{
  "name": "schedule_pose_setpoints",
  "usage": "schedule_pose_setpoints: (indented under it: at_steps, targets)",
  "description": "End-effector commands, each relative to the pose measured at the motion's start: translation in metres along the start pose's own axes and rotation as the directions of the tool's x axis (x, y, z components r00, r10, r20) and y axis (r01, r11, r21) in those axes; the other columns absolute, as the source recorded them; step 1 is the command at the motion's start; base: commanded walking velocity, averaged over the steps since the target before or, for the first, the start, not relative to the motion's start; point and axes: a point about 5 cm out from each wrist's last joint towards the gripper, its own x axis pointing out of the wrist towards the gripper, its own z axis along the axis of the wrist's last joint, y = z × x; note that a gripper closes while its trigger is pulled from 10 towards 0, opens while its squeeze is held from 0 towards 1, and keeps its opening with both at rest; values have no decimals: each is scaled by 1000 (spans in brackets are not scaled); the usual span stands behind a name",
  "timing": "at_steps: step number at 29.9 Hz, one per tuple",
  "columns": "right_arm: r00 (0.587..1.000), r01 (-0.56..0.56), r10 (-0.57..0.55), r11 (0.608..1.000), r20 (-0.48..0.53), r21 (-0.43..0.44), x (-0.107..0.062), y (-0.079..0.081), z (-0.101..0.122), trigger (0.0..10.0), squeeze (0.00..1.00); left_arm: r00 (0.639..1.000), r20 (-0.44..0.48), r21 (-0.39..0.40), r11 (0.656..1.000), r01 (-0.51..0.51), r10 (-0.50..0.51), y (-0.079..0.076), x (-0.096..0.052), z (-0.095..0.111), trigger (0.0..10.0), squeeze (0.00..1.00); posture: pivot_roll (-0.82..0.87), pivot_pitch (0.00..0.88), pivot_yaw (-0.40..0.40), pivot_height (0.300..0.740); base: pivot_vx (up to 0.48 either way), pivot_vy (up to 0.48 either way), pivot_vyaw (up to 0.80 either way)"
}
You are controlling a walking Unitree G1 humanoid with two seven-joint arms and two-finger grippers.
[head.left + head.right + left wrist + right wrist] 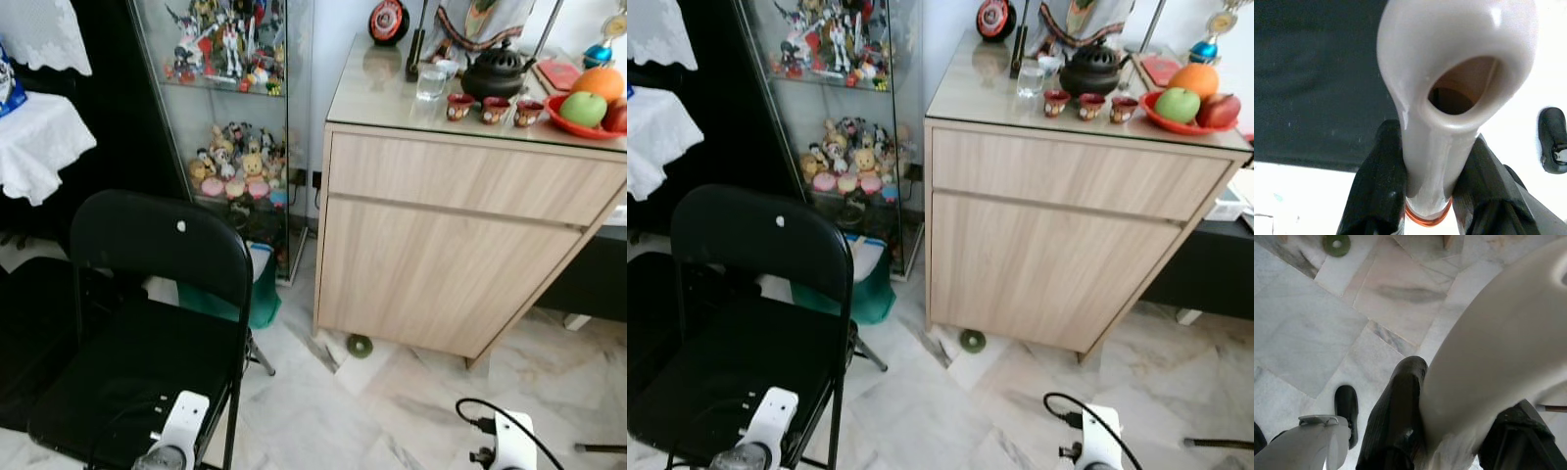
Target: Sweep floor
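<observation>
In the left wrist view my left gripper (1430, 198) is shut on a beige plastic handle (1449, 63) that has a hanging hole at its end and an orange ring lower down. In the right wrist view my right gripper (1454, 431) is shut on a wide cream plastic handle (1498, 357), held above the marble floor (1312, 333). Which tool each handle belongs to is hidden. A small green disc (360, 345) lies on the floor at the foot of the wooden cabinet (451, 255). My two wrists (176, 431) (509, 446) show at the bottom edge of the eye views.
A black folding chair (147, 323) stands close on my left. Behind it are a glass display case (225, 117) of figurines and a green bin (260, 294). The cabinet top carries a teapot (498, 70), cups and fruit. A thin dark stick (602, 447) lies on the floor at right.
</observation>
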Motion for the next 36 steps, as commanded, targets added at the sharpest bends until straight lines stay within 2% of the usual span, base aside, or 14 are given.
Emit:
schedule_pose_setpoints:
  at_steps: [1,19,36]
  targets:
    - [966,-255,253,966,49,52,-4,82,12,10000,0,996,-75,-305,950,-67,46,15,-11,-41,10000,0,-8,30,-108,740,-315,0,0]
    - [965,-258,255,965,51,50,-4,83,12,10000,0,995,-90,-312,948,-69,43,14,-12,-45,10000,0,-10,39,-108,740,-317,0,0]
    - [968,-249,247,967,42,56,-3,77,9,10000,0,995,-94,-312,947,-72,45,15,-13,-46,10000,0,-7,43,-106,740,-317,0,0]
